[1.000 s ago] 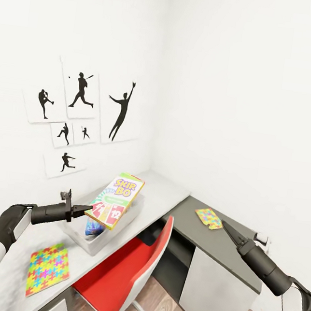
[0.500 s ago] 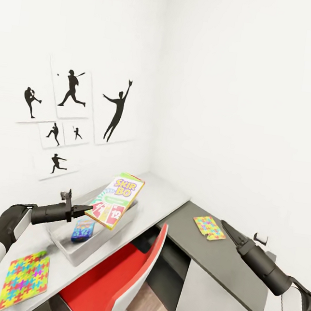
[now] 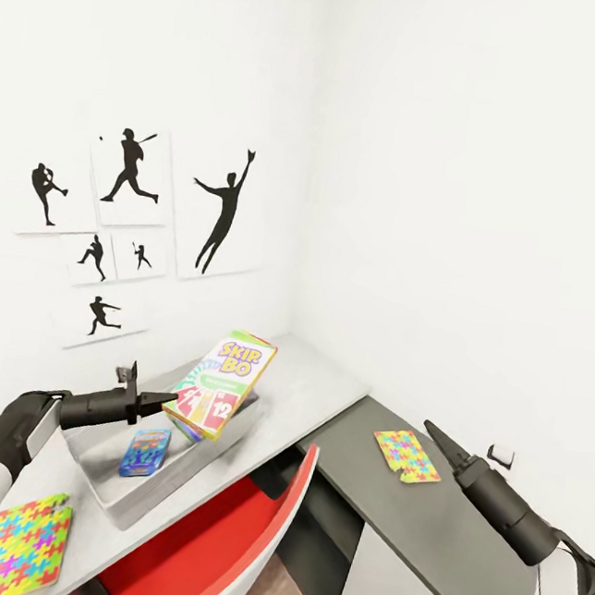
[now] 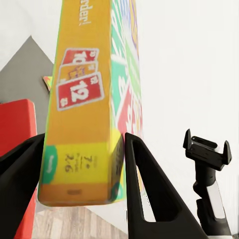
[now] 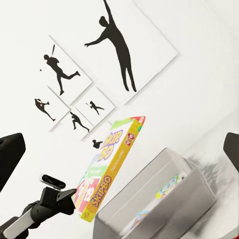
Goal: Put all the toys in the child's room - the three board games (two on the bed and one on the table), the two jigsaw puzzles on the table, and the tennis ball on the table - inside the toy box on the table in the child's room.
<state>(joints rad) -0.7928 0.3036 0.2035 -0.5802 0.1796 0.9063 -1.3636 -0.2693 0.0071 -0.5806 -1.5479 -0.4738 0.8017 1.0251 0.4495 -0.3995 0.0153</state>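
Note:
My left gripper (image 3: 168, 400) is shut on the lower edge of the SKIP-BO board game (image 3: 222, 383), holding it tilted above the light-grey toy box (image 3: 177, 478) on the table (image 3: 315, 383). In the left wrist view its fingers (image 4: 144, 184) clamp the box's yellow end (image 4: 82, 164). A small blue board game (image 3: 144, 452) lies inside the toy box. One jigsaw puzzle (image 3: 19, 554) lies on the pale top nearest me. Another jigsaw puzzle (image 3: 406, 455) lies on the dark top, just left of my open, empty right gripper (image 3: 432, 432). The tennis ball and the bed are out of view.
A red chair (image 3: 211, 548) is tucked against the desk below the toy box. Black sports-silhouette pictures (image 3: 122, 211) hang on the white wall behind it. The two desk parts meet at the room's corner. A small white wall fitting (image 3: 501, 455) sits behind my right arm.
The camera has moved: the toy box and near puzzle have slid left and down in the picture, and the blue game now shows fully. Both arms hold their poses, the left still gripping SKIP-BO.

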